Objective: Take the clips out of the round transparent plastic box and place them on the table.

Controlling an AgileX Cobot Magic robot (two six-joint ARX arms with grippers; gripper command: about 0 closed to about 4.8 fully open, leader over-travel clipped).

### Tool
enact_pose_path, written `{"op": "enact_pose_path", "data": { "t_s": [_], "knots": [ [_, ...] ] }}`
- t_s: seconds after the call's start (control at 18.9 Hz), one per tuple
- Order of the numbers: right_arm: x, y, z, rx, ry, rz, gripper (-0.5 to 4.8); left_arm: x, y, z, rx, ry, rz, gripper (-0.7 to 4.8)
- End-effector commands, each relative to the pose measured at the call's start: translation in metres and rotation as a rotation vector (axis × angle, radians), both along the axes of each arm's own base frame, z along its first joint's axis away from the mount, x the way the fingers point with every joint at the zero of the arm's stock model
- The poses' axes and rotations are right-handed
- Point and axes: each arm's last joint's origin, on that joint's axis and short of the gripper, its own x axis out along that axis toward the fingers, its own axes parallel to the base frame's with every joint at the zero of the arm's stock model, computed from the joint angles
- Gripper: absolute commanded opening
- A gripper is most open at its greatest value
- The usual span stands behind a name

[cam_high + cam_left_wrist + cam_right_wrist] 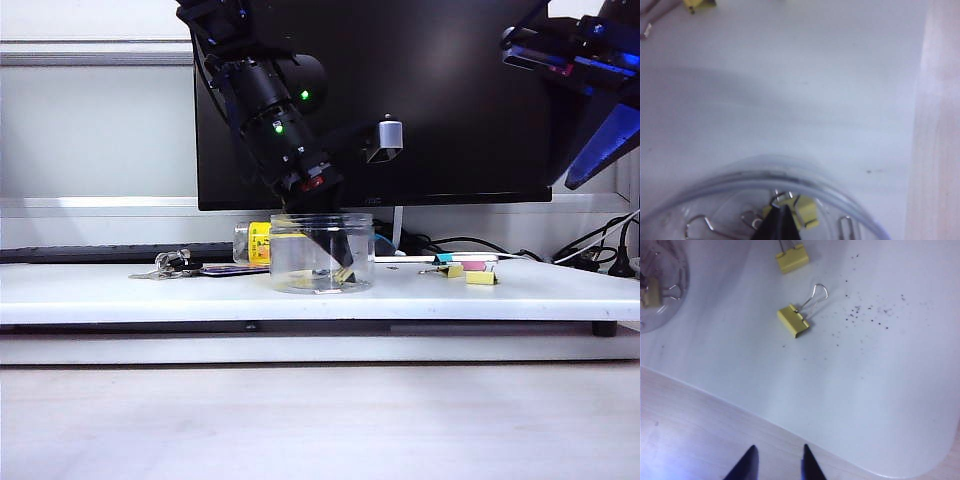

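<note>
White table (pixel 120 295) carries the round transparent plastic box (pixel 322 254) near its front edge. Inside it, the left gripper (pixel 781 220) is pinched closed on a yellow clip (pixel 805 212). Farther right, the right gripper (pixel 776 463) hovers half-open, holding nothing, above two clips (pixel 794 320) lying on the table.

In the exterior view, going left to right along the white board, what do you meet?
Bunch of keys → bottle with yellow label → round transparent plastic box, with the shut left gripper inside it → teal and pink clips → yellow clip. The right gripper hangs open above the right end.
</note>
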Motion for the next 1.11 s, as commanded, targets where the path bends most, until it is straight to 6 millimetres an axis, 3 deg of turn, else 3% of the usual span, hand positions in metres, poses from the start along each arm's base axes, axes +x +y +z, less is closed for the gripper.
{"op": "enact_pose_path", "data": {
  "t_s": [0.05, 0.58, 0.85, 1.11],
  "knots": [
    [0.000, 0.001, 0.003, 0.011, -0.017, 0.000, 1.17, -0.004, 0.002, 0.013, -0.011, -0.011, 0.005, -0.06],
    [0.001, 0.001, 0.003, 0.013, -0.026, 0.000, 1.17, -0.016, 0.015, 0.044, 0.019, -0.042, 0.047, -0.06],
    [0.002, 0.001, 0.004, 0.015, -0.033, 0.000, 1.17, -0.028, 0.023, 0.079, -0.034, -0.126, 0.059, -0.06],
    [0.002, 0.001, 0.004, 0.016, -0.036, 0.000, 1.17, -0.030, 0.025, 0.081, -0.025, -0.116, 0.074, -0.06]
  ]
}}
